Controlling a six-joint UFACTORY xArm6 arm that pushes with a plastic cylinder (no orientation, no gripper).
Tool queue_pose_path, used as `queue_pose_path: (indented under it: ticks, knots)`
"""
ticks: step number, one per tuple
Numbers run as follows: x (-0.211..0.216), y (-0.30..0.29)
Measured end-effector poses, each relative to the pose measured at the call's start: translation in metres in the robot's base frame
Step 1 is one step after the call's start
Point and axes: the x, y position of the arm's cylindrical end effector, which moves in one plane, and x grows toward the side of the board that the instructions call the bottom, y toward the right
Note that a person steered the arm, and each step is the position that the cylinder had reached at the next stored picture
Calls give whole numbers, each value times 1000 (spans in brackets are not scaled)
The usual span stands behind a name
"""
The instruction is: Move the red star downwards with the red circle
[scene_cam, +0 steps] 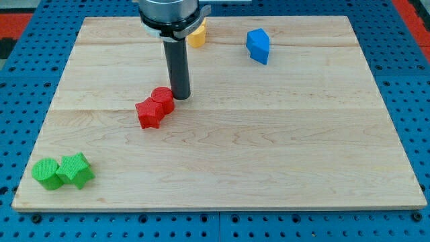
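The red circle (pixel 162 99) sits left of the board's middle, touching the red star (pixel 149 113), which lies just below and to its left. My tip (pixel 180 96) is at the red circle's right side, touching or almost touching it. The dark rod rises from there to the arm at the view's top.
A yellow block (pixel 197 34) lies at the view's top, partly hidden behind the arm. A blue block (pixel 258 46) lies at the top right of it. A green circle (pixel 48 174) and a green star (pixel 76 170) touch at the bottom left corner of the wooden board (pixel 269 148).
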Motion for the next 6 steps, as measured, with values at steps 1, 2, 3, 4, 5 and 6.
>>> queue_pose_path:
  ticks: [1,2,3,4,5,6]
  knots:
    - [3,-4]
    - [15,-4]
    - [17,-8]
    - [15,-15]
    - [12,-13]
    - [0,-13]
